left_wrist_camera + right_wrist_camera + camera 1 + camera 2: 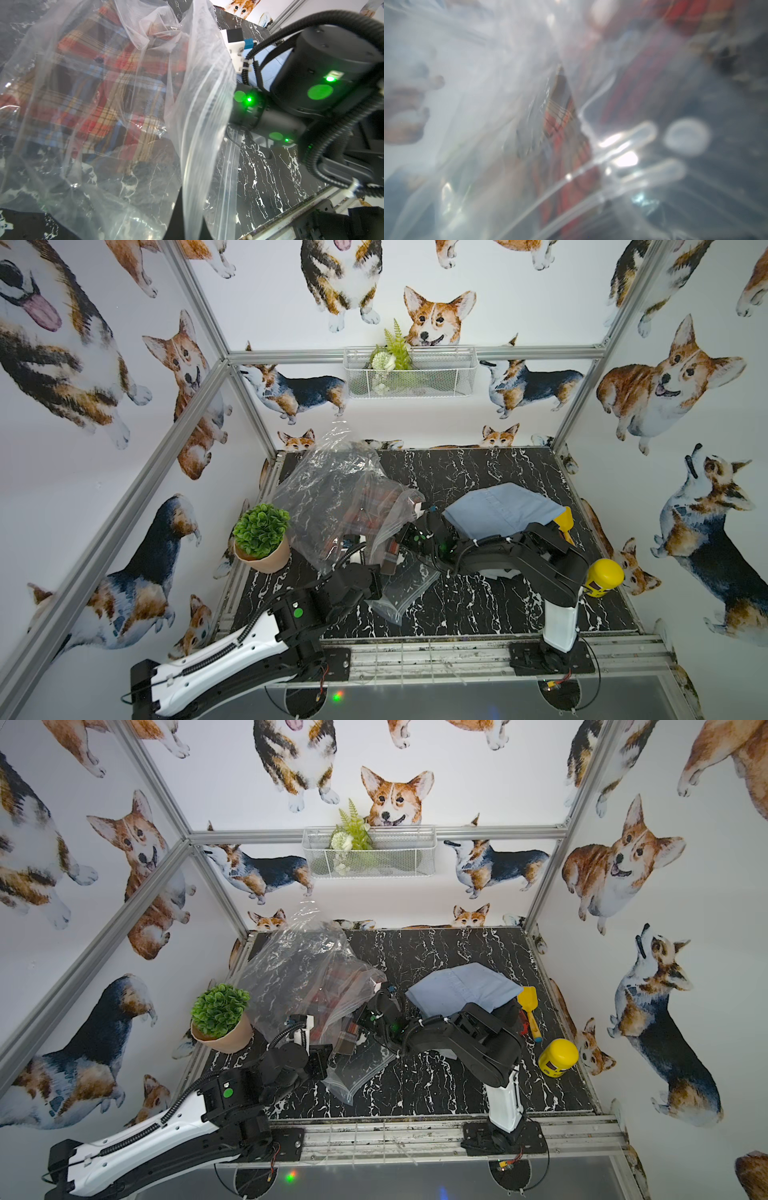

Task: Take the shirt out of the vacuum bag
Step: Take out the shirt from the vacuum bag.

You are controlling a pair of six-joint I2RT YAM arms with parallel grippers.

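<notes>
The vacuum bag [332, 489] [291, 969] lies crumpled at the table's left of middle, clear and crinkly. The red plaid shirt [99, 93] [374, 506] sits inside it. My left gripper [190, 218] [328, 1056] is shut on a strip of the bag's plastic near its zip-seal edge [230, 166]. My right gripper [398, 547] reaches into the bag's mouth from the right and is shut. Plastic hides its fingers in the right wrist view, where plaid cloth [564, 124] runs down to them beside the round white valve [686, 138].
A potted plant [262, 537] stands just left of the bag. A folded blue cloth [498, 510], a yellow scoop [565, 522] and a yellow jar [602, 577] lie on the right of the black marble table [478, 605]. A wire basket [409, 373] hangs on the back wall.
</notes>
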